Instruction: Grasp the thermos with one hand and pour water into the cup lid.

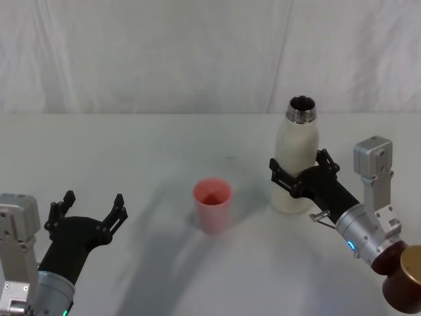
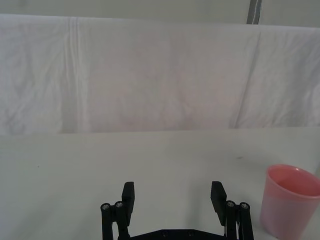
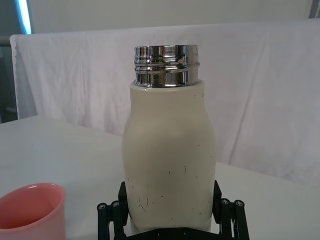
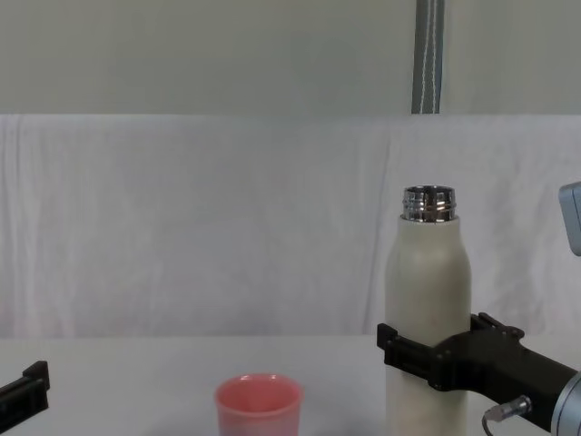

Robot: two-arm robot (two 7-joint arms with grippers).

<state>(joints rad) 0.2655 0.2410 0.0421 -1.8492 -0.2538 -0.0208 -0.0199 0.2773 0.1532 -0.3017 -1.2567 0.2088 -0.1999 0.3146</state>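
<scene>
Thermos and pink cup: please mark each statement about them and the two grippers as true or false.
1. The thermos stands upright with its neck uncapped. True.
2. The right gripper has its fingers on both sides of the thermos body. True.
3. The cup lid lies on its side. False: it stands upright, mouth up.
4. The left gripper holds the cup lid. False: it is open and apart from it.
5. The cup lid stands to the robot's right of the thermos. False: it is to the left.
</scene>
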